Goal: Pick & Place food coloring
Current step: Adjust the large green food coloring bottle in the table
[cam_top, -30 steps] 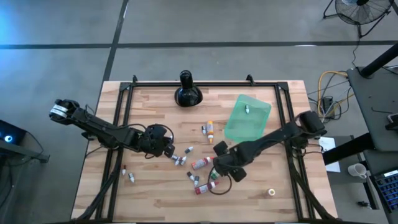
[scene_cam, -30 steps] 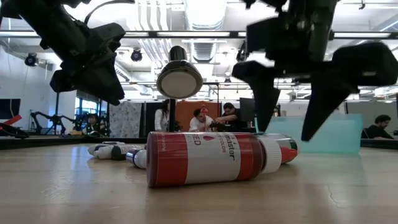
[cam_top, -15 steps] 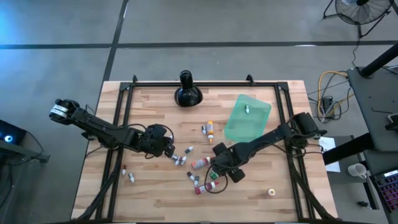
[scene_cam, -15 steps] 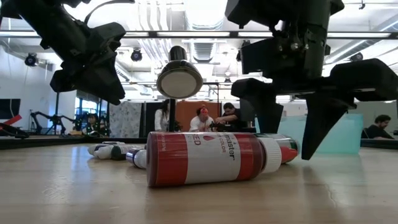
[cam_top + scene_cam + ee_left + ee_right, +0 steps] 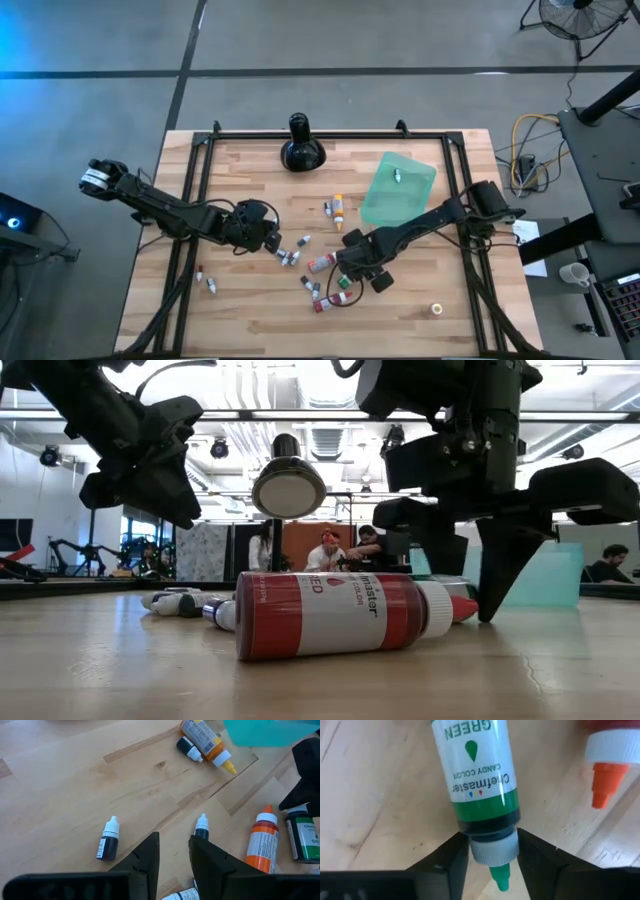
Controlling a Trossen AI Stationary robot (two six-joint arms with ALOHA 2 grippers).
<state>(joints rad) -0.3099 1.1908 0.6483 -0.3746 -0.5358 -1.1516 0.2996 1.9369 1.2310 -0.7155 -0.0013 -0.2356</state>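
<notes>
Right gripper (image 5: 490, 855) down at table centre, fingers pinching the white collar of the green bottle (image 5: 476, 775), which lies flat on the wood; contact both sides, so grasp judged made. Advice: lift straight up before any travel, as the hold sits near the cap and the body may swing. Orange-tipped bottle (image 5: 604, 767) lies just beside; red bottle (image 5: 340, 612) near. Teal bin (image 5: 398, 188) well apart, toward the far right. Left gripper (image 5: 172, 852) hovers over small vials (image 5: 108, 845), jaws narrowly parted, holding nothing
</notes>
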